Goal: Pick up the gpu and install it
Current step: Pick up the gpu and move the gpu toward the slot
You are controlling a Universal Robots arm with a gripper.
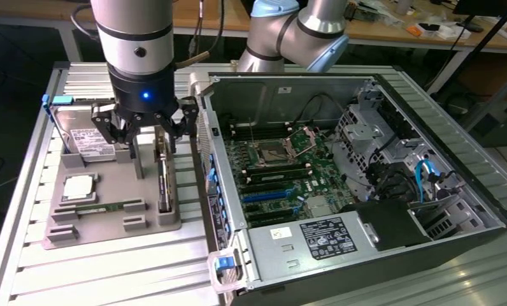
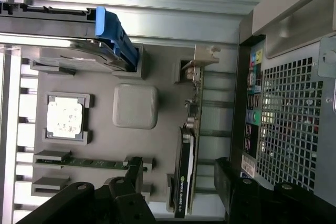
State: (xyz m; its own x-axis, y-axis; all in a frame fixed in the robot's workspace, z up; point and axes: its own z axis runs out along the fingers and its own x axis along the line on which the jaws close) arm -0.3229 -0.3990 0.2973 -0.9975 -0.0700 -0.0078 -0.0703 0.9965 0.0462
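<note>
The gpu [image 1: 164, 182] stands on its edge in a slot of the grey holder [image 1: 151, 224], at the side nearest the open computer case [image 1: 339, 255]. In the wrist view the gpu [image 2: 188, 150] shows as a thin green board with a black cooler, and its silver bracket [image 2: 203, 56] is at one end. My gripper [image 1: 149, 131] hovers just above the card. It is open, with nothing between its fingers. In the wrist view the gripper [image 2: 181, 178] has one black finger [image 2: 131, 177] on each side of the card, apart from it.
The holder also carries a silver hard drive [image 1: 85, 139] in a blue-handled caddy, a CPU [image 1: 78, 187] and a slim RAM stick [image 1: 100, 207]. On the exterior view's right, the case shows its green motherboard [image 1: 279, 185] with blue expansion slots [image 1: 266, 194]. Everything rests on a slatted aluminium table [image 1: 109, 274].
</note>
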